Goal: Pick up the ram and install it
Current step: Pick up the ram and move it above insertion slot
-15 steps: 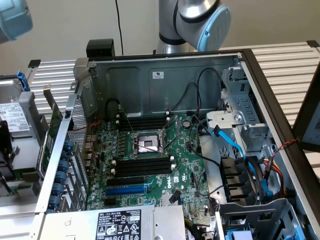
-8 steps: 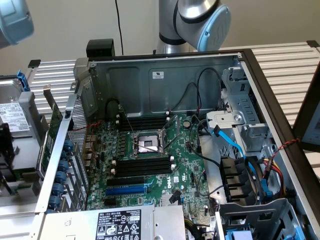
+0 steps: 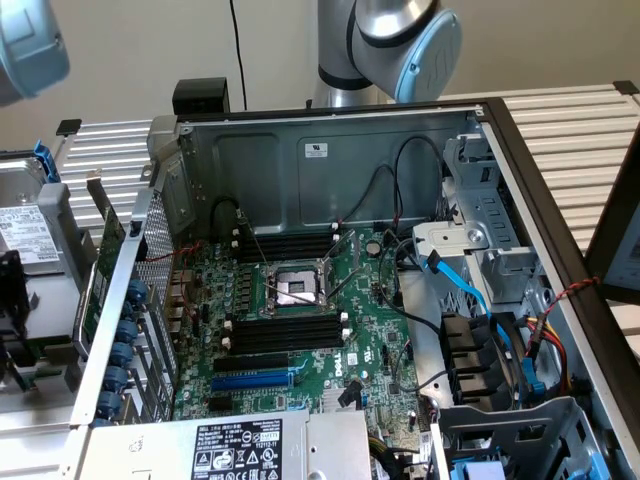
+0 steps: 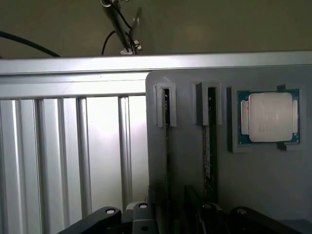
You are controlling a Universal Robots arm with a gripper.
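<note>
While looking down from the wrist, find the gripper [image 4: 170, 222] close over a grey holder [image 4: 187, 161] set on the ribbed metal bench [image 4: 73, 161]. Cannot tell the gripper's state, clenched or released; can make out dark parts of it. Find the ram [image 4: 167, 146] standing on edge in a narrow slot of that holder, running straight toward the gripper; cannot tell whether touching it. Note a second stick [image 4: 210, 156] in the neighbouring slot, parallel to the first and apart from it. Just beside that, note a processor chip [image 4: 269, 117] lying flat in a square recess of the holder. From the exterior view, see an open computer case [image 3: 330, 160] on the bench, with a large green motherboard [image 3: 370, 350] flat inside. On the board, note black memory slots [image 3: 285, 330] in two banks, either side of an open processor socket [image 3: 292, 288], and a blue slot [image 3: 250, 381] nearer the camera. Behind the case's back wall, see the arm [image 3: 400, 40].
</note>
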